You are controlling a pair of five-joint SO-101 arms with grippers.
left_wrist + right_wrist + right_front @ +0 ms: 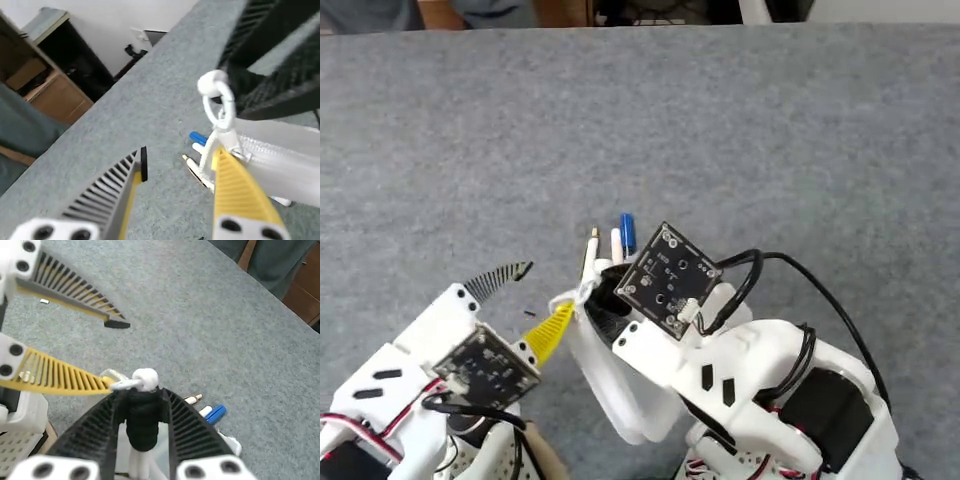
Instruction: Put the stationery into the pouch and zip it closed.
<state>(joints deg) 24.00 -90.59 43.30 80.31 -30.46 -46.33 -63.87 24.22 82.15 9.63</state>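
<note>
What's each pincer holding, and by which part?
Right pincer clamps the white pouch near one end. Left pincer is open, holding nothing; its yellow finger sits at the white zipper pull.

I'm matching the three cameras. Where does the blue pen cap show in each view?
High view: blue pen cap lies on the table beyond the pouch, beside a white pen.
Left wrist view: the cap lies just beyond the open left pincer.
Right wrist view: the cap lies beside the right pincer, shut on the end of the white pouch.
Shared landmark: the white zip-pull bead.
</note>
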